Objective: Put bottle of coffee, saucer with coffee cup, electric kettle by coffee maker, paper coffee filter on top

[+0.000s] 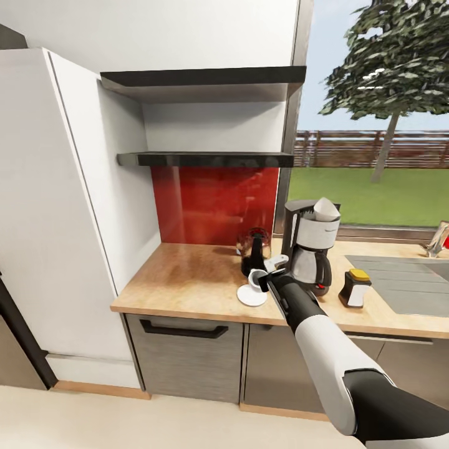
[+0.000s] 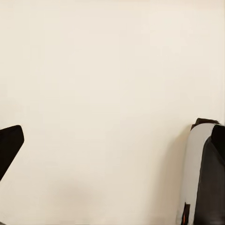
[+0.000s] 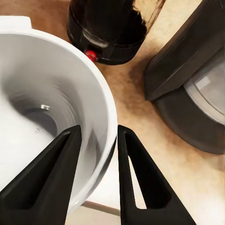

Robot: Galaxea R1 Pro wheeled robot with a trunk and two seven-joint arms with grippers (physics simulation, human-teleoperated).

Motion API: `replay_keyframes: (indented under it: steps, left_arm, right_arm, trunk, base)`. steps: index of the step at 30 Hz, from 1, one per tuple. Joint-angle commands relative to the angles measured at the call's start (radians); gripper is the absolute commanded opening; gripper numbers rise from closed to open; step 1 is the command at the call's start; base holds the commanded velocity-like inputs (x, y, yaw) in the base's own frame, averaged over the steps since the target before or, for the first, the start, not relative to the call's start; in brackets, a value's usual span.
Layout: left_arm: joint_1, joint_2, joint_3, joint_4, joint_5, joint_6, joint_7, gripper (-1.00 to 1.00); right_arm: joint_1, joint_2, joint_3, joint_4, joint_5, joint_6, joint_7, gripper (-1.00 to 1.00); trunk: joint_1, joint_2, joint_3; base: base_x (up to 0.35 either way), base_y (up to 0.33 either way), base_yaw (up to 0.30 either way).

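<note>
Coffee cup (image 3: 51,108): we see it empty, over the saucer (image 1: 251,297) beside the coffee maker (image 1: 310,246).
Right gripper (image 3: 96,154): our jaws pinch its rim.
Left gripper: empty.
Paper filter (image 1: 326,209): atop the maker.

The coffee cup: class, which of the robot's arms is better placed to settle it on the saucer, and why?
Right. The right gripper pinches the coffee cup wall, one finger inside, directly above the saucer beside the coffee maker.
</note>
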Motion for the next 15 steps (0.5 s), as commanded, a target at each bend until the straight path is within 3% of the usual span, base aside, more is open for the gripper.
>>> replay_keyframes:
  steps: [1, 5, 11, 15]
  left_arm:
    - [0.001, -0.001, 0.000, 0.013, 0.006, 0.004, -0.003, 1.00]
    - [0.002, 0.003, -0.005, 0.040, 0.006, 0.035, -0.003, 1.00]
    - [0.002, 0.014, -0.010, 0.046, 0.006, 0.150, -0.003, 1.00]
    - [0.002, 0.015, -0.011, 0.047, 0.006, 0.177, -0.003, 1.00]
  right_arm:
    - [0.000, 0.001, -0.002, 0.000, 0.002, 0.004, 0.001, -1.00]
    - [0.000, 0.001, -0.001, 0.003, 0.004, 0.005, 0.001, -1.00]
    - [0.000, 0.001, -0.001, 0.004, 0.006, 0.006, 0.001, -1.00]
    - [0.000, 0.001, -0.001, 0.005, 0.007, 0.006, 0.001, -1.00]
  trunk:
    - [0.000, -0.001, 0.000]
    - [0.000, -0.001, 0.000]
    - [0.000, -0.001, 0.000]
    - [0.000, -0.001, 0.000]
  base:
    - [0.000, 0.000, 0.000]
    - [0.000, 0.000, 0.000]
    - [0.000, 0.000, 0.000]
    - [0.000, 0.000, 0.000]
